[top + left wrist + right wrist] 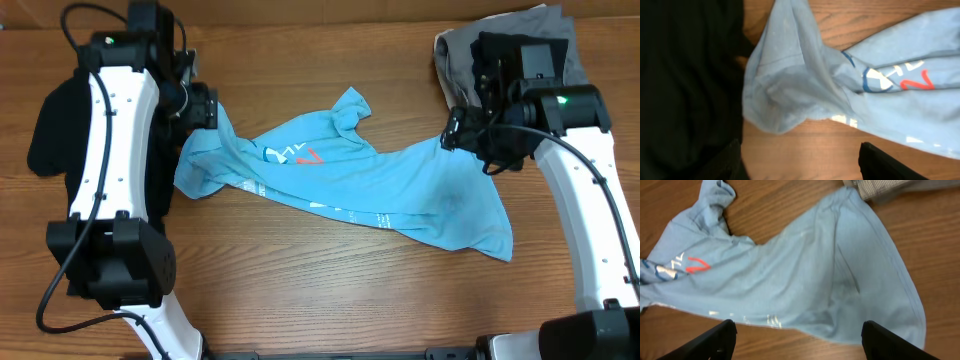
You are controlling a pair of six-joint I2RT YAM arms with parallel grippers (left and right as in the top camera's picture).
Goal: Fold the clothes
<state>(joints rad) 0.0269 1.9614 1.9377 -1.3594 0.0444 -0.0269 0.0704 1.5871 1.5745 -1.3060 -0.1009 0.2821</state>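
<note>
Shirt: light blue cloth T-shirt (400, 190), rumpled | left claw (802, 162): open, empty, at one end | right claw (800, 340): open, empty, other end | why: maybe to spread it

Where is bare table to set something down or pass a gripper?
Widest: the bare table strip across the front, between the blue T-shirt's lower edge and the near edge. Smaller: behind the shirt, top centre. Crowded: the left, under the black garment, and the top right, under the grey garment.
</note>
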